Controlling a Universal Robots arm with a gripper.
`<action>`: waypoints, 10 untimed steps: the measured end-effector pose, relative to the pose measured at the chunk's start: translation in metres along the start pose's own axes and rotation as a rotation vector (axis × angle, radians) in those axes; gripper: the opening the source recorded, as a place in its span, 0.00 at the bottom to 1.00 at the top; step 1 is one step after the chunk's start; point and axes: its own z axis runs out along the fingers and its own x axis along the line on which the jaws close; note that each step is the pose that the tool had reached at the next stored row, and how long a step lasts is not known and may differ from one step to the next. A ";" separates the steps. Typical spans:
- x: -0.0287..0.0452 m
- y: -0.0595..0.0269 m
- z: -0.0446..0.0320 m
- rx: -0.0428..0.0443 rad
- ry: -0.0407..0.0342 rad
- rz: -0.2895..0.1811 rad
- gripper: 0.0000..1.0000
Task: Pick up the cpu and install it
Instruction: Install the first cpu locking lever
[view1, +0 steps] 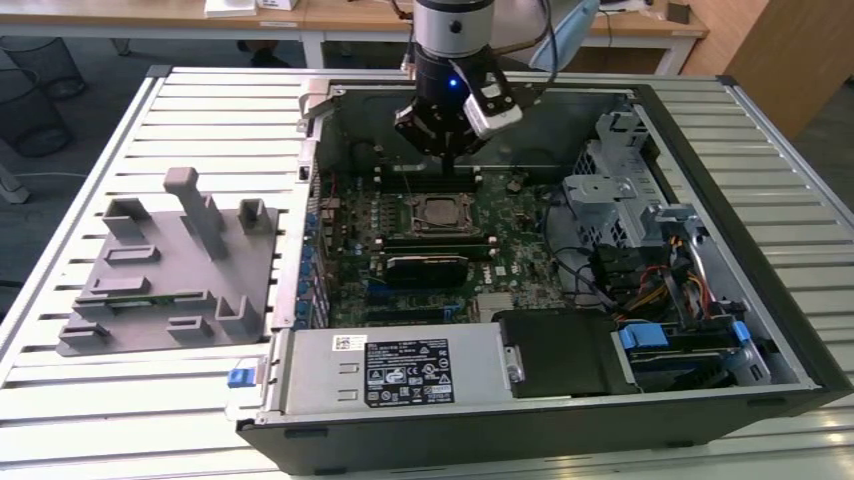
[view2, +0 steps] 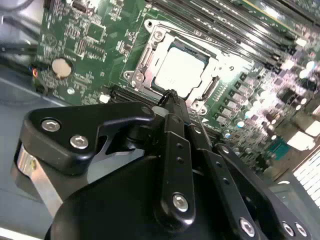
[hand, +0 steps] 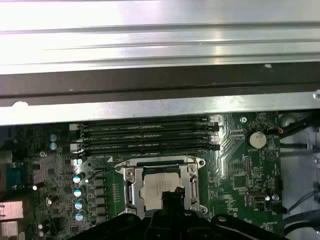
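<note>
Holds nothing in narrow-pinched black gripper (view2: 170, 95); hovers close over small flat silvery square cpu (view2: 180, 75) seated within metal-rimmed square socket frame (view2: 142, 65).

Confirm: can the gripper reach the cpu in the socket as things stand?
Probably yes: the gripper hangs right over the cpu, whose silvery top lies bare within the socket frame, nothing between them.

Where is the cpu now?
In both wrist views the cpu lies in the socket frame on the motherboard, next to the memory slots, just beyond the hand.
</note>
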 end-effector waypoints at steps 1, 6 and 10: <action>0.0000 0.0000 0.0001 -0.0004 0.0001 -0.019 0.11; 0.0000 0.0000 0.0005 -0.0005 -0.0002 -0.110 0.11; 0.0002 0.0000 0.0005 0.0322 0.0032 -0.159 0.11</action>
